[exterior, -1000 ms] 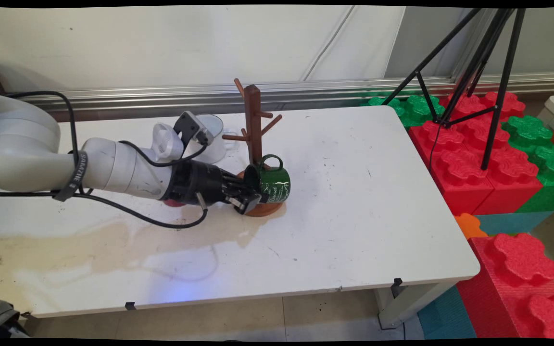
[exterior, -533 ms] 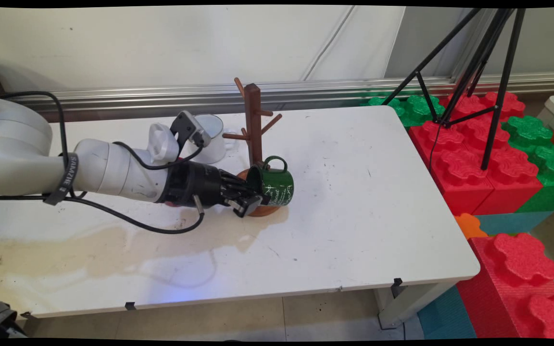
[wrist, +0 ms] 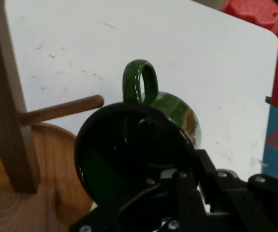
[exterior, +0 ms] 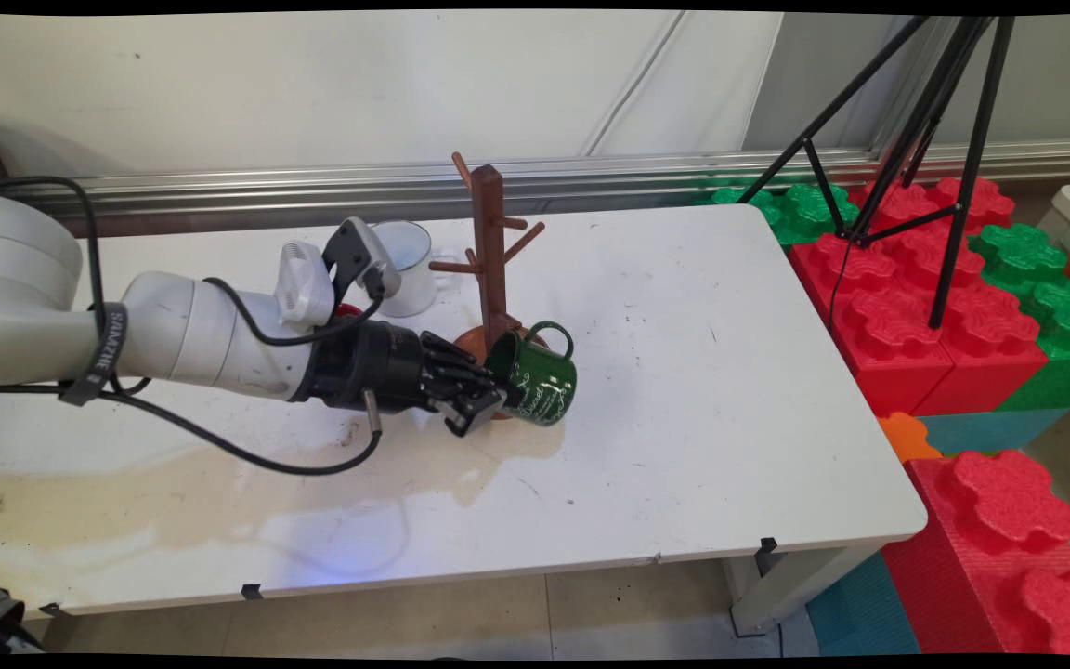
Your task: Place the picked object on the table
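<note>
1. Midway across the tabletop (exterior: 684, 390), your pincer (exterior: 490, 401) is clamped on the rim of the green mug (exterior: 540, 383), one finger inside the mouth and one outside, as the hand view shows.
2. You are holding the mug tipped on its side, mouth toward the arm and handle up, low over the tabletop just in front of the wooden mug tree (exterior: 490, 251), whose round base (wrist: 13, 193) lies right beside it.
3. Behind the tree, toward the tabletop's far edge, a white mug (exterior: 408, 262) stands upright.
4. Watch the peg (wrist: 61, 110) jutting beside the mug's handle (wrist: 139, 83): a sideways swing could catch it and topple the tree.
5. Your grip is on the rim alone, so the glossy mug may pivot or slip in the pincer if you jolt it.
</note>
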`<state>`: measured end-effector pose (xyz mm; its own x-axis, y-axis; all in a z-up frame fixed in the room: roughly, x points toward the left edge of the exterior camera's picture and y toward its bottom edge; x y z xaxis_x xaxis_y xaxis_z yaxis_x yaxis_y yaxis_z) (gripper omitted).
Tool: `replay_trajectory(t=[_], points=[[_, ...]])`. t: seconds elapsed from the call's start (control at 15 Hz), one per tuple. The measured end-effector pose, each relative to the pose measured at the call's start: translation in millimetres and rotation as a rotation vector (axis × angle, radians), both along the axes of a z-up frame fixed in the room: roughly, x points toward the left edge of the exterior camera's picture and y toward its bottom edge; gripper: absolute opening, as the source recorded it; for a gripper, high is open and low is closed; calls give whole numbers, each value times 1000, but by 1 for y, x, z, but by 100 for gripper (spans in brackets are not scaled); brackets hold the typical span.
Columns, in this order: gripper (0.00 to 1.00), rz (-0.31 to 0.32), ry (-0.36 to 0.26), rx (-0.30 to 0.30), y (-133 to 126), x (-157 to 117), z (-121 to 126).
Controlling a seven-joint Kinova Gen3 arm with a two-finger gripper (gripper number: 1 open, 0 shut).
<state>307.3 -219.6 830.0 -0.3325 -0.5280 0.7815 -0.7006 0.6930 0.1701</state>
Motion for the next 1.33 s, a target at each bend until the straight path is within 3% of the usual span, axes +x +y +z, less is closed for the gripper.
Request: replay_trajectory(t=[0.73, 1.33], points=[[0, -108, -69, -48, 22, -4, 19], [0, -111, -225, -55, 38, 6, 45]])
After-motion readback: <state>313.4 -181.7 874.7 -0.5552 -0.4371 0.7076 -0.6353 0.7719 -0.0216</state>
